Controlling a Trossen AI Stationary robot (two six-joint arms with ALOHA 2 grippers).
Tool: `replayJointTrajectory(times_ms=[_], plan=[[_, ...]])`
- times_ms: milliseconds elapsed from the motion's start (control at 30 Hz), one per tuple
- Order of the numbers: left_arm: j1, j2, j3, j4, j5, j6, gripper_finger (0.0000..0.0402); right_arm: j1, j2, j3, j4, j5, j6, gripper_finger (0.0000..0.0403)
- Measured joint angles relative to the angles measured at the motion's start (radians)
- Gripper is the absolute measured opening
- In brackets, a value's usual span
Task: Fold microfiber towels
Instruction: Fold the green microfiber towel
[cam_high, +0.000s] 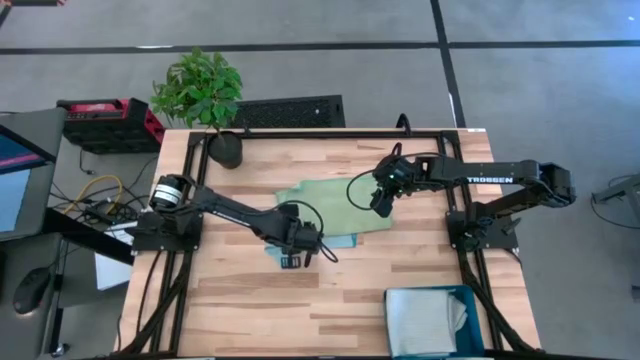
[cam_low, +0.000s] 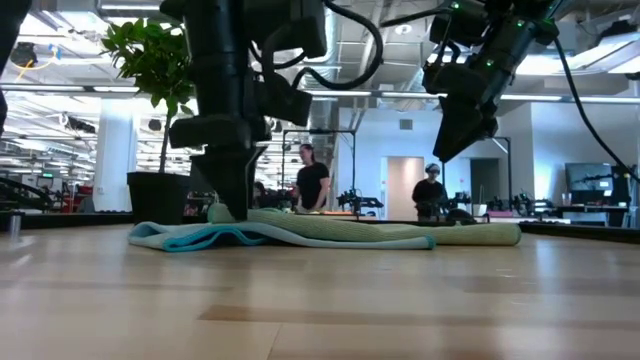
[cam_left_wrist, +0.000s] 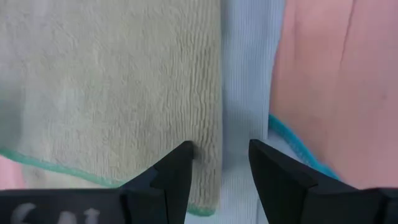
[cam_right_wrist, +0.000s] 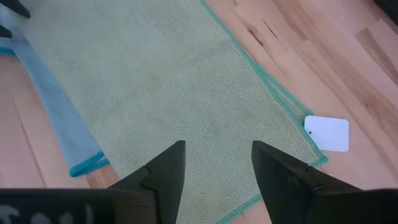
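Note:
A pale green towel (cam_high: 330, 200) lies spread flat in the table's middle, on top of a light blue towel (cam_high: 342, 241) that shows along its near side. My left gripper (cam_high: 292, 258) is open and down at the green towel's near left corner (cam_left_wrist: 205, 205). Its fingers stand on either side of the green towel's edge (cam_left_wrist: 219, 112). My right gripper (cam_high: 381, 208) is open and empty. It hangs well above the green towel's right part (cam_right_wrist: 161, 81), as the low view (cam_low: 455, 145) shows. A light grey towel (cam_high: 425, 320) lies in the bin. My left gripper comes from above, pointing down, and its tips reach the cloth heap in the low view (cam_low: 235, 208). One fingertip (cam_left_wrist: 180, 163) stands on the green towel just inside its edge, the other fingertip (cam_left_wrist: 267, 168) over the blue towel (cam_left_wrist: 249, 62). Nothing is pinched; both towels lie flat.
A dark teal bin (cam_high: 472, 298) stands at the table's near right corner. A potted plant (cam_high: 225, 148) stands at the far left corner. A white tag (cam_right_wrist: 328, 134) lies at the green towel's corner. Bare wood lies along the near side. People stand in the room beyond (cam_low: 312, 180).

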Motion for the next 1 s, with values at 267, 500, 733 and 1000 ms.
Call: replayJointTrajectory(times_ms=[267,500,733,1000], plan=[[0.007,0.000,-0.023,-0.005,-0.027,-0.045,0.0152,0.000,0.000,0.000,0.000,0.000,0.000,0.0209],[0.007,0.001,-0.022,-0.005,-0.026,-0.004,0.0122,0.000,0.000,0.000,0.002,0.000,0.000,0.0209],[0.023,0.002,-0.028,-0.009,-0.023,-0.003,0.0078,0.000,0.000,0.000,0.002,-0.001,0.000,0.0209],[0.034,0.002,-0.028,-0.009,0.030,0.003,0.0006,0.000,0.000,0.000,0.002,-0.001,0.000,0.0209]])
